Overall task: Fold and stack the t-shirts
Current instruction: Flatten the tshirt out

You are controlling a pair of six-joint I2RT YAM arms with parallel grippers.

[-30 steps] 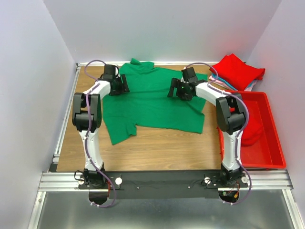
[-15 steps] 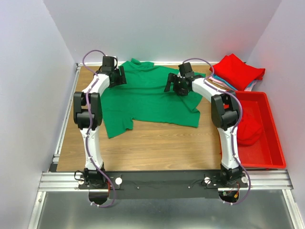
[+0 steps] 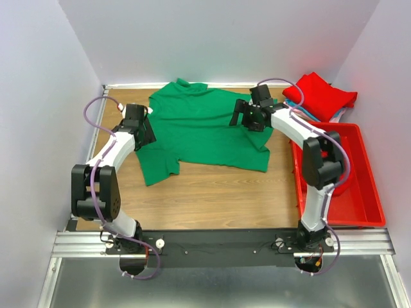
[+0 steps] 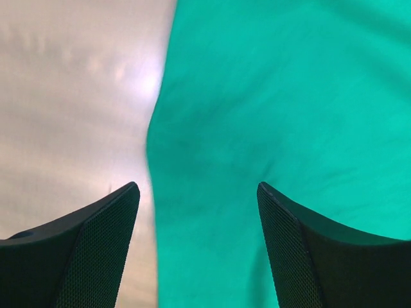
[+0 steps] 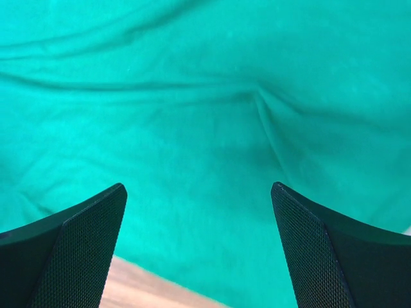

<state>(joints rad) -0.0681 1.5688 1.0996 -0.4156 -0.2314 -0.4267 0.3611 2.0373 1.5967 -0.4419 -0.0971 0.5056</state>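
Note:
A bright green t-shirt [image 3: 199, 128] lies spread flat across the back half of the wooden table [image 3: 212, 192]. My left gripper [image 3: 142, 130] hovers open over the shirt's left edge. In the left wrist view the gripper [image 4: 198, 192] has green cloth [image 4: 270, 96] and bare wood [image 4: 70, 96] under its wide gap. My right gripper [image 3: 247, 117] stands open over the shirt's right part, with nothing between its fingers [image 5: 199, 189] but green cloth [image 5: 192, 77]. A folded red t-shirt [image 3: 319, 95] tops a stack of pink and light blue ones [image 3: 297, 110] at the back right.
A red plastic bin [image 3: 369, 186] stands along the right side with a red cloth [image 3: 337, 176] inside. White walls close in the table at the back and both sides. A metal rail [image 3: 218, 242] runs along the near edge.
The green shirt was pulled towards the back wall and then let lie. My left gripper has since drawn back from the far left corner along the shirt's left edge. The right gripper shifted slightly right.

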